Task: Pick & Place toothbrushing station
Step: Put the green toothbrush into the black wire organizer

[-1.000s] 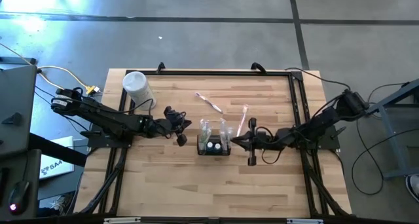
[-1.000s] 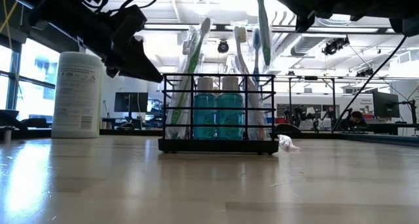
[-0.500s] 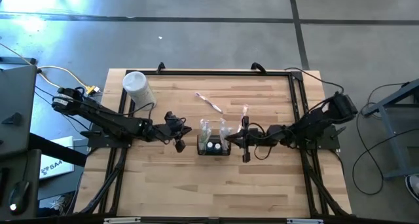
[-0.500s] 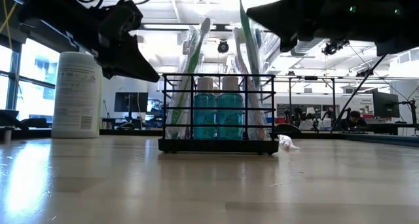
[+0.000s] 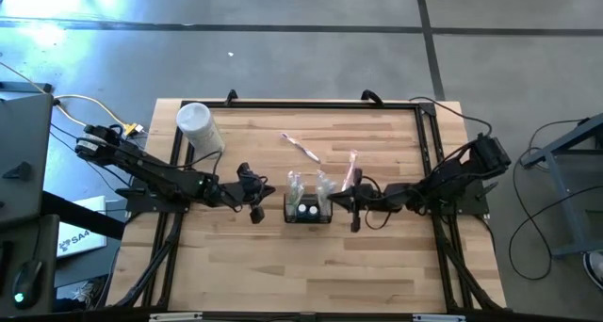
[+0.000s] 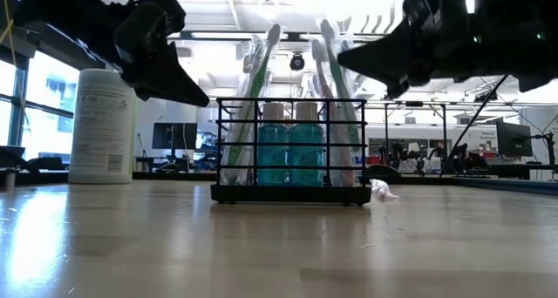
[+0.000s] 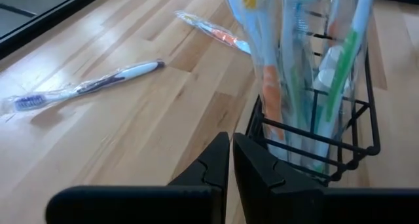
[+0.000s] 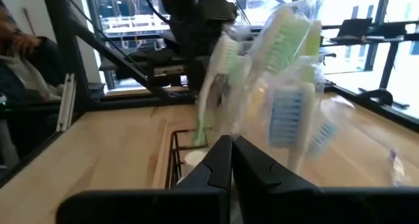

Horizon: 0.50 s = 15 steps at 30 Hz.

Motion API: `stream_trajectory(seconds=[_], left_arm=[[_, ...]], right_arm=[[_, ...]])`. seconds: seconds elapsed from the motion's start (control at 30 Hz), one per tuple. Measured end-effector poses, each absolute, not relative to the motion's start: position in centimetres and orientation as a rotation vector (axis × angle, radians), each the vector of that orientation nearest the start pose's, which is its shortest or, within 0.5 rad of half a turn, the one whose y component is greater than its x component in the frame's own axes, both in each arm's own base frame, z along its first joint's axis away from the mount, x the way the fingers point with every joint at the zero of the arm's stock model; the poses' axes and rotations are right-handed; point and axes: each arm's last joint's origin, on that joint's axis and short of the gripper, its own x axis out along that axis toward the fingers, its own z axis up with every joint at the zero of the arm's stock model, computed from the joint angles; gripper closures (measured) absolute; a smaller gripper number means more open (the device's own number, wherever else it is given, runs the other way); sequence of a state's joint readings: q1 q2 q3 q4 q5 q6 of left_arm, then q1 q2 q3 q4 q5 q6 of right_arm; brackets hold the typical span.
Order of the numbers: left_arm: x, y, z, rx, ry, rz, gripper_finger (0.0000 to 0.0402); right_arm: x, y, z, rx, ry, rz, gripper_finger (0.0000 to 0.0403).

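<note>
The toothbrushing station (image 5: 308,210) is a black wire holder that stands on its base at the table's middle (image 6: 290,193). It holds two blue bottles and several wrapped toothbrushes standing upright (image 8: 288,60). My left gripper (image 5: 267,194) is shut and empty, just left of the holder and above the table (image 6: 205,102), with the holder's corner ahead of its tips (image 7: 314,142). My right gripper (image 5: 337,201) is shut at the holder's right side, level with the brush heads (image 6: 342,60). My right gripper's shut fingertips (image 8: 230,160) point level from the table's right at the wrapped brush heads (image 6: 327,37) above the holder's top rim. I cannot tell whether they touch the brushes. Nothing shows between the fingers.
A tall white cylindrical container (image 5: 196,124) stands at the table's far left. Two wrapped toothbrushes lie on the wood beyond the holder, one (image 5: 301,147) farther back and one (image 5: 350,168) nearer the right gripper. The wrapped end of the one nearer the right gripper lies by the holder's right end.
My right gripper has gone toward the table's left and down, up to the holder's right side. A green wrapped toothbrush that hung below it over the holder's right end has moved left with it and now stands among the brushes in the holder.
</note>
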State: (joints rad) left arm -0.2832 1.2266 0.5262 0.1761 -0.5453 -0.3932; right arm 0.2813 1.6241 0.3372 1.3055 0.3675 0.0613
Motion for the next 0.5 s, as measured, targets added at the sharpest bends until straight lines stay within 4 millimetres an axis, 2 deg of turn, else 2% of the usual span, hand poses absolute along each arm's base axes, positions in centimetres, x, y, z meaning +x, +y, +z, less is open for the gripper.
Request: stream_trajectory(seconds=[0.5], left_arm=[[23.17,-4.95,19.49,-0.133,0.398,0.411,0.0380]], right_arm=[[24.20,6.51,14.26,0.101,-0.011,-0.104,0.0399]])
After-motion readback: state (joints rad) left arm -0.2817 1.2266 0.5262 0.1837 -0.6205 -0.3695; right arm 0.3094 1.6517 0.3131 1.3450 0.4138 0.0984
